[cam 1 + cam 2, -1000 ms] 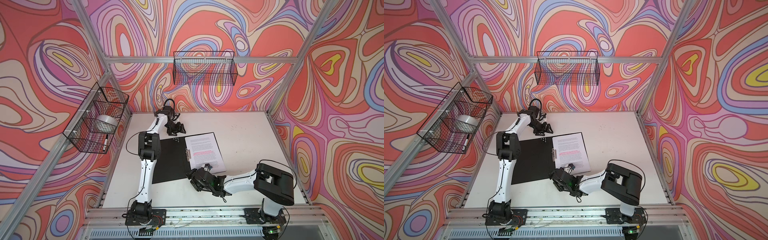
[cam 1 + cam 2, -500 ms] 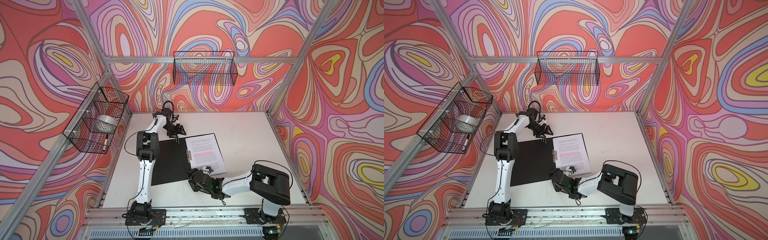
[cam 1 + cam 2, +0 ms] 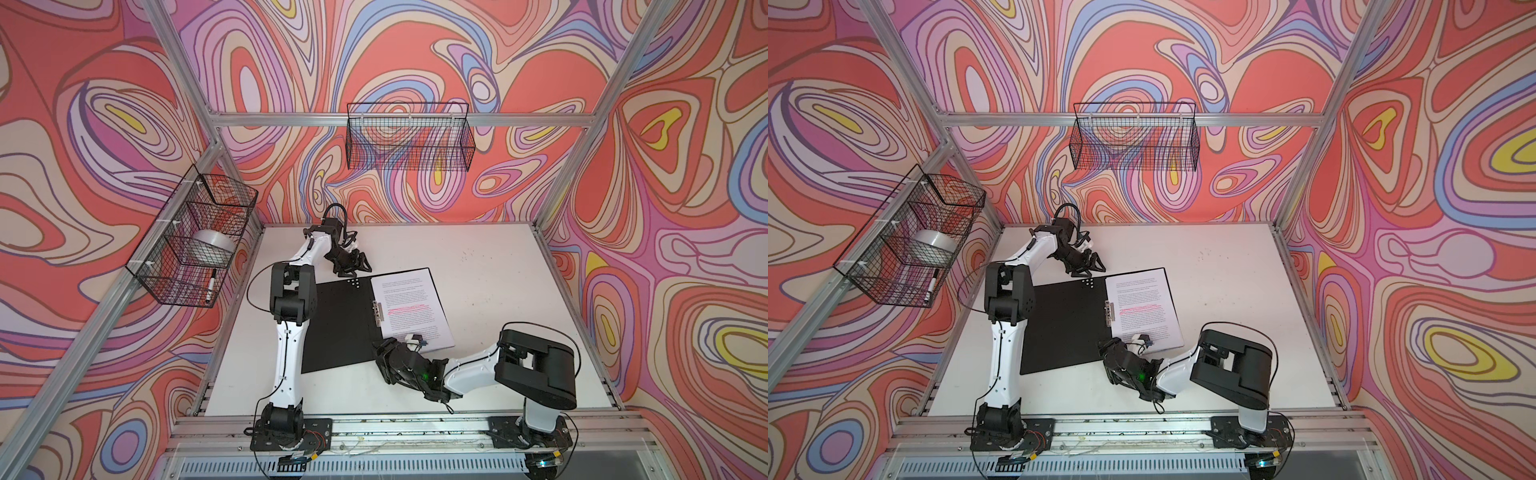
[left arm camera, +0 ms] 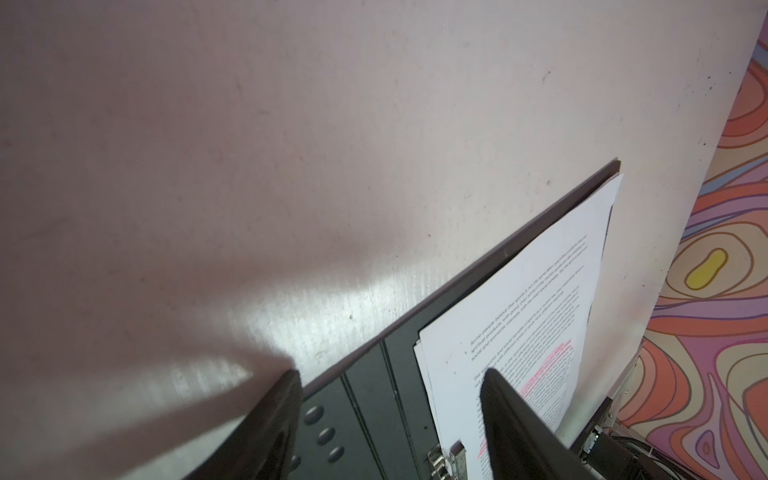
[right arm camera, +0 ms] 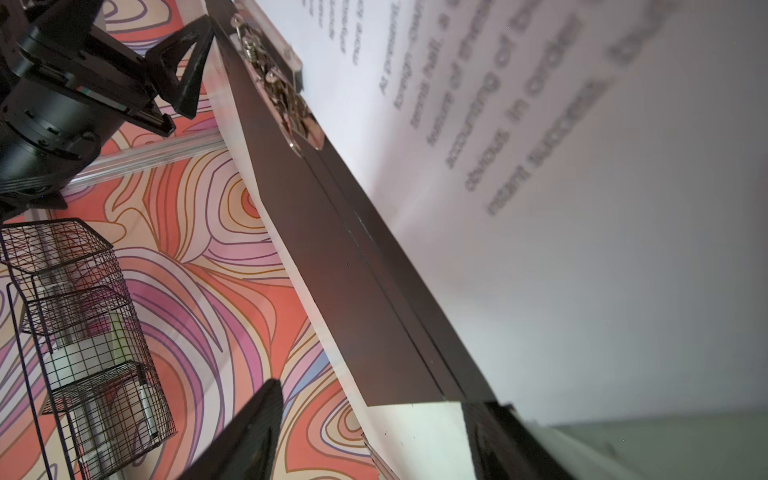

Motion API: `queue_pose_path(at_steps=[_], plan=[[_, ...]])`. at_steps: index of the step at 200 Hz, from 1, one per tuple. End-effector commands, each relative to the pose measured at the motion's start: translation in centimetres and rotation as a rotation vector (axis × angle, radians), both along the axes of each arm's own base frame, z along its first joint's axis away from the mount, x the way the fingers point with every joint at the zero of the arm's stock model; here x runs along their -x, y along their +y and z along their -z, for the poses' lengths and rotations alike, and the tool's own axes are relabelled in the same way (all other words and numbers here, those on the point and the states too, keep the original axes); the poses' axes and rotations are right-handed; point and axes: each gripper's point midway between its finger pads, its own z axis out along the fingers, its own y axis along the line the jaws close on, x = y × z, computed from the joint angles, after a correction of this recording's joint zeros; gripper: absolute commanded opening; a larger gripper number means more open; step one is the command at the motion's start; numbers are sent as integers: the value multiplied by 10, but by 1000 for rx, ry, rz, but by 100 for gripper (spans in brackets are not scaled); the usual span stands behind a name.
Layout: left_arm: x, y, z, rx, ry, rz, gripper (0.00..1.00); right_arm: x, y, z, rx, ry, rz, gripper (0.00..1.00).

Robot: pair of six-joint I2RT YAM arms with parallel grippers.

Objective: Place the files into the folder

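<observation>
As folder (image 3: 340,324) lies open, files (image 3: 409,303) near right claw (image 3: 384,349).

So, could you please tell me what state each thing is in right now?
Folder: open, lying flat, black inside up.
Papers: stacked inside the folder, on the half by the right arm.
Clip: pinches the papers.
Left tool: open, empty, at the folder's far edge.
Right tool: open, empty, at the folder's near edge.
</observation>
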Motion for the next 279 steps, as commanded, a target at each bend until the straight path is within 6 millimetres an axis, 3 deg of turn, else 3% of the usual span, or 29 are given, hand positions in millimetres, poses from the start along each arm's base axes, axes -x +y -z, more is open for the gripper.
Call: queue_pose_path(at_steps=[1,38,66,126,151,185,235,279], plan=[[58,9,60,-87,279,20,69,3,-47,68,313,18,-12,72],[64,9,64,-85,296,18,70,-7,-42,50,304,-59,2,72],[70,8,63,-76,324,-4,70,-16,-40,35,201,-122,69,72],[77,4,59,-47,357,-38,69,-21,-42,19,79,-200,147,71],[75,7,58,-70,337,-20,69,-20,-43,14,82,-214,155,68],[63,13,48,-101,267,10,70,-18,-44,6,94,-228,154,55],[43,11,-7,-36,169,7,73,-18,-47,2,84,-245,160,26],[44,22,-85,6,46,10,81,-20,-49,-3,32,-275,182,8]])
